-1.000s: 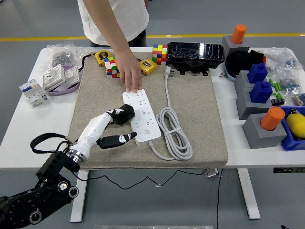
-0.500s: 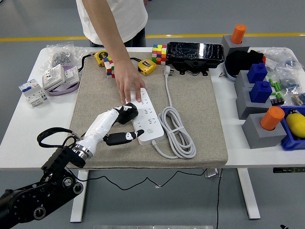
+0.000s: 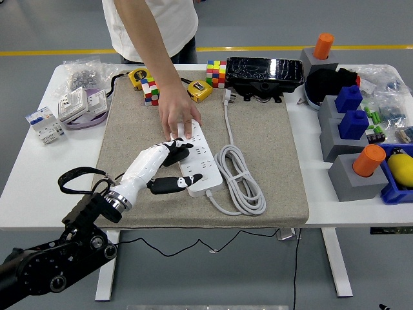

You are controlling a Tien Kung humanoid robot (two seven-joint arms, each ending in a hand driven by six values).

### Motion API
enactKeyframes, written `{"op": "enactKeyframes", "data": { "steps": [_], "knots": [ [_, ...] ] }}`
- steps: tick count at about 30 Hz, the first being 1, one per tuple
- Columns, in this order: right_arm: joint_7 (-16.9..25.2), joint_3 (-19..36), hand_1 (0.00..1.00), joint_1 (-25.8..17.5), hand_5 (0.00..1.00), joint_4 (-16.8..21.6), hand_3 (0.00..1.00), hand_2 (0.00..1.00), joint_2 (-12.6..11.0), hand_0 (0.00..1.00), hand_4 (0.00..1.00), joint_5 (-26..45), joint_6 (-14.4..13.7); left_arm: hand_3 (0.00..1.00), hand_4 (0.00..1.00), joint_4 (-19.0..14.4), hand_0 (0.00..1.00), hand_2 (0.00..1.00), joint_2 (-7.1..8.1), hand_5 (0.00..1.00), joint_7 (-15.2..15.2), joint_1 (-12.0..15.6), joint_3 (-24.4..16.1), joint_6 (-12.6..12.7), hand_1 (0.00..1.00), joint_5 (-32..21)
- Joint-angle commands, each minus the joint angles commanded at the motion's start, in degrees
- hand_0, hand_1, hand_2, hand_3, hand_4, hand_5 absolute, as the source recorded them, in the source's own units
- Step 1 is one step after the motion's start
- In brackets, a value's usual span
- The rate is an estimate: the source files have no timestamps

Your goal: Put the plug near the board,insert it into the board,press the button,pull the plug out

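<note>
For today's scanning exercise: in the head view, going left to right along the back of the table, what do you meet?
Bag of small parts → yellow tape measure → left cube → second tape measure → right cube → black case → orange cylinder.

One head camera sits high on the robot's side, looking forward and down. It takes in the whole white table (image 3: 26, 194) from moderately far. The table's near edge runs along the lower frame.
</note>
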Motion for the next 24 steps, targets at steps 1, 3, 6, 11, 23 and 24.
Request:
{"op": "enactKeyframes", "data": {
  "steps": [1,3,6,11,23,24],
  "knots": [
    [0.01,0.07,0.645,0.05,0.428,0.03,0.564,0.664,0.0,0.543,0.909,-0.01,-0.02,0.793,0.865,0.12,0.769,0.801,-0.09,0.558,0.02,-0.47,0.45,-0.03,0.804,-0.02],
    [0.02,0.17,0.645,0.1,0.428,0.09,0.564,0.664,0.0,0.543,0.909,-0.01,-0.03,0.793,0.865,0.23,0.769,0.801,-0.21,0.558,0.05,-1.0,0.93,-0.08,0.804,-0.02],
    [0.01,0.24,0.645,0.15,0.428,0.11,0.564,0.664,0.01,0.543,0.909,0.01,-0.03,0.793,0.865,0.34,0.769,0.801,-0.43,0.558,0.11,-1.72,1.47,-0.15,0.804,-0.05],
    [-0.01,0.29,0.645,0.14,0.428,0.1,0.564,0.664,0.06,0.543,0.909,0.02,-0.02,0.788,0.865,0.6,0.767,0.797,-0.7,0.559,0.12,-2.85,2.57,-0.27,0.798,-0.21],
    [0.01,0.29,0.645,0.22,0.427,0.23,0.564,0.663,0.1,0.543,0.909,0.07,-0.04,0.785,0.86,2.53,0.747,0.787,-1.73,0.555,0.44,-5.1,4.87,-1.19,0.785,-2.33],
    [-0.02,0.15,0.645,0.3,0.427,0.23,0.564,0.663,0.03,0.543,0.909,0.07,-0.04,0.785,0.86,2.74,0.747,0.787,-1.84,0.555,0.43,-5.17,4.86,-1.22,0.785,-2.45]
  ]
}}
